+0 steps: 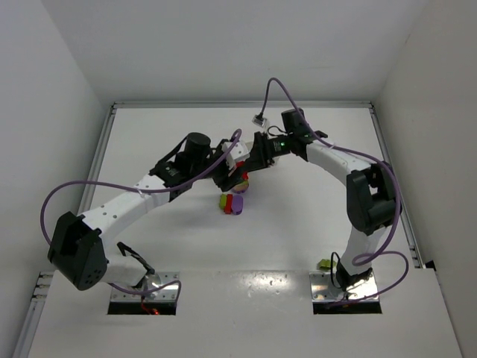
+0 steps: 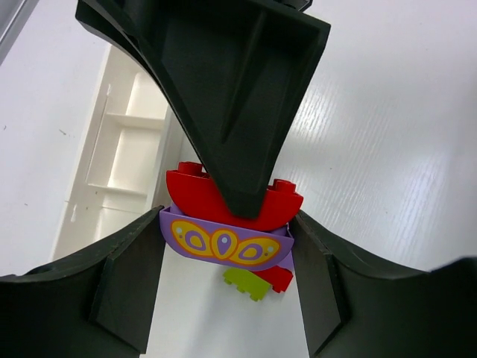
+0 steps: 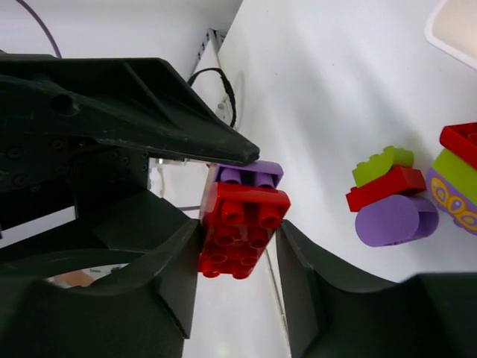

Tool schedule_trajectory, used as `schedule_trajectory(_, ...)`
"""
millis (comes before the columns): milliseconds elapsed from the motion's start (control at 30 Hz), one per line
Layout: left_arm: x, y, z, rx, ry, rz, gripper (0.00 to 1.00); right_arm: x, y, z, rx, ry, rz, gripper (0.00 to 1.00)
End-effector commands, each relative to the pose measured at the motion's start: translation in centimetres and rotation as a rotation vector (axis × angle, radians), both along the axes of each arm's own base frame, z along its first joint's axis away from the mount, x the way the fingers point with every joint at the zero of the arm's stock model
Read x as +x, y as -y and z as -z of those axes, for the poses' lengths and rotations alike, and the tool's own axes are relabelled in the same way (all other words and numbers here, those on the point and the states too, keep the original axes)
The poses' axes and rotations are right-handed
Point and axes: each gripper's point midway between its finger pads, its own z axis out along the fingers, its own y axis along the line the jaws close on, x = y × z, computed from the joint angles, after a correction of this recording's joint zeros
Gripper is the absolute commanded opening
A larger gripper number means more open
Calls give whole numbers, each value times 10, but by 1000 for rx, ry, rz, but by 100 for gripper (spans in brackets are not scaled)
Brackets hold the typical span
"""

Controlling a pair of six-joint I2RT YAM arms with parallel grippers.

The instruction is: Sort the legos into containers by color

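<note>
- Top: left gripper (image 1: 226, 177) and right gripper (image 1: 247, 170) meet just above a loose lego pile (image 1: 232, 203).
- Left wrist: left fingers clamp the purple brick (image 2: 223, 245); tray (image 2: 112, 149) lies to its left.
- Right wrist: right fingers pinch the red brick (image 3: 242, 224) stacked on the purple.

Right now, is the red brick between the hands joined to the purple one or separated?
Joined: the red brick sits flush on the purple brick, no gap; left hand grips purple, right hand grips red.

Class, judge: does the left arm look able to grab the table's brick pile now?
Probably not: its end effector is full, clamped on the purple brick, though nothing covers the pile.
</note>
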Motion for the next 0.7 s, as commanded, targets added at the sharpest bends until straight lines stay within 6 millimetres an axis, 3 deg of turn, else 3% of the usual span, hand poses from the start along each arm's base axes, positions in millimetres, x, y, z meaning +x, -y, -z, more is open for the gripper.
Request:
schedule_trajectory(0, 2, 12, -40, -87, 85, 28, 3, 2, -6, -21, 59, 53, -15, 44)
schedule_trajectory(167, 7, 12, -40, -90, 89, 4, 7, -2, -11, -31, 98, 49, -59, 26)
schedule_trajectory(233, 10, 9, -39, -101, 63, -39, 29, -3, -10, -27, 97, 46, -59, 14)
schedule_trajectory(300, 17, 3, -37, -141, -1, -99, 65, -6, -9, -32, 108, 58, -69, 7)
schedule_trajectory(400, 16, -2, -39, -211, -97, -92, 85, -3, -2, -35, 117, 68, -55, 3)
schedule_trajectory(467, 10, -3, -45, -254, -142, -65, 87, 0, 6, -41, 120, 83, -34, 3)
schedule_trajectory(667, -1, -19, -39, -364, -364, -8, 87, 4, 18, -48, 126, 108, -2, 0)
